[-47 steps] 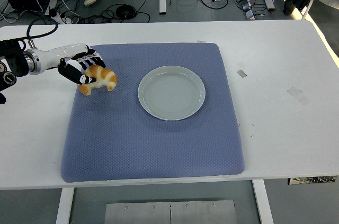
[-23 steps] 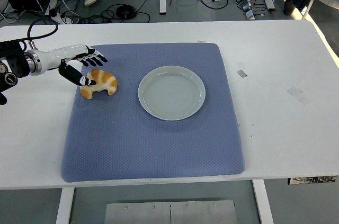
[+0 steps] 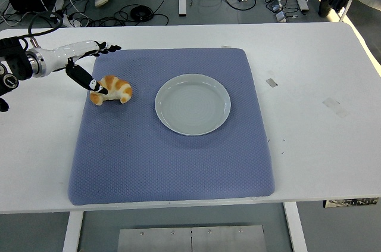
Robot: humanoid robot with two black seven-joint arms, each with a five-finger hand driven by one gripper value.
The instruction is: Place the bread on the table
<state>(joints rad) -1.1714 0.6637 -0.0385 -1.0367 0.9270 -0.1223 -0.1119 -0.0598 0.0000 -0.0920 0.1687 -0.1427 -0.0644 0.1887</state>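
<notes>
mat [image 3: 172, 156]: blue cloth (dimpled weave) | plate [image 3: 193, 104]: glossy | table [image 3: 321, 145]: smooth white

Bright, even overhead light; sharp focus throughout. Sunlit glare washes the floor beyond the white rectangular counter's far right corner.

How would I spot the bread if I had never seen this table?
Find the blue mat on the white table. Left of the round plate, near the mat's left edge, lies the croissant, golden-orange and curved, the only food, with the left hand open beside it.
</notes>
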